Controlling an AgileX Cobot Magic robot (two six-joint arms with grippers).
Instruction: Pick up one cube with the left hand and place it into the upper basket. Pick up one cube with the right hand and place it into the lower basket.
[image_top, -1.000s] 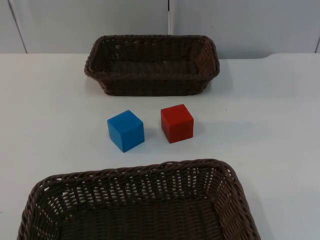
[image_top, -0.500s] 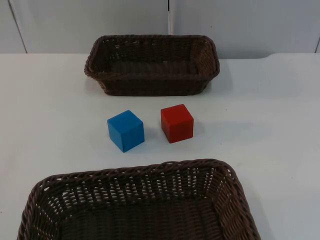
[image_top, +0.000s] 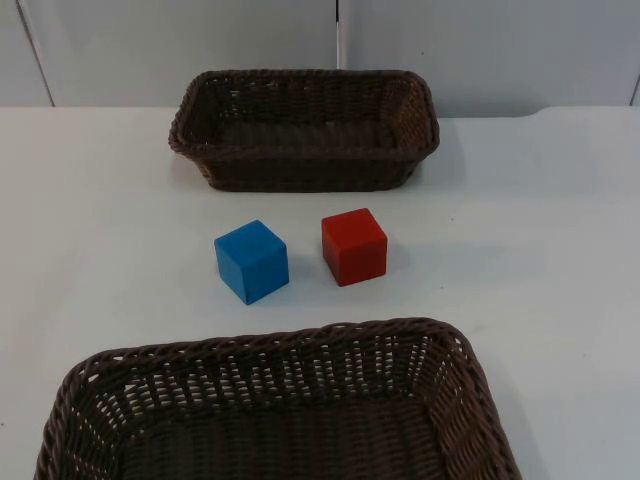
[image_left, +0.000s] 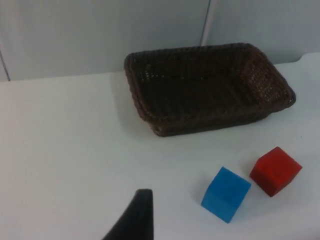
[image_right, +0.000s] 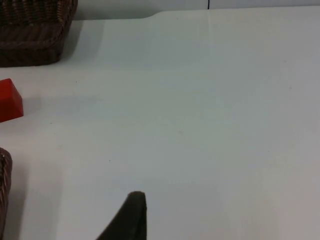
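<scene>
Left gripper above table; moving.

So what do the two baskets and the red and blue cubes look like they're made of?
Upper basket and lower basket: dark brown woven strands, wicker or plastic rattan; the open weave shows, with a slight sheen. Red cube and blue cube: solid, matte, evenly coloured with crisp edges, probably painted wood or plastic; the look cannot settle which.

two baskets, two cubes
</scene>
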